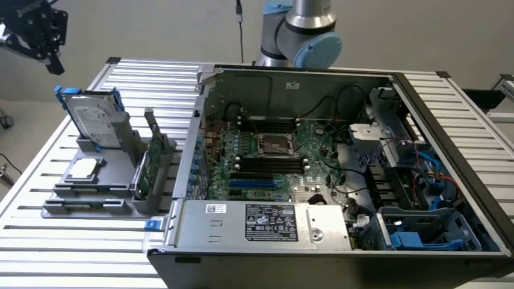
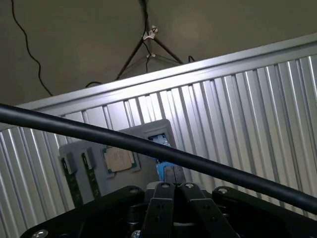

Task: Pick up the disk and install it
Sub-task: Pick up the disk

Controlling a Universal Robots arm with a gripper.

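The disk (image 1: 92, 120), a silver-grey drive with a white label in a blue carrier, stands tilted on edge in a grey holder (image 1: 96, 186) on the slatted table, at the exterior view's left. My gripper (image 1: 53, 65) hangs high above and behind it, well apart from it. In the wrist view the gripper (image 2: 173, 178) is shut with nothing between its fingers, and a strip of the disk's blue carrier (image 2: 161, 169) shows just past the tips. The open computer case (image 1: 241, 78) lies at the exterior view's right of the holder.
The holder also carries a small square silver chip (image 1: 86, 170) and an upright green circuit card (image 1: 153, 162). A black cable (image 2: 74, 129) crosses the wrist view. A bay with blue plastic parts (image 1: 418, 235) sits in the case's near right corner. The arm's base (image 1: 301, 36) stands behind the case.
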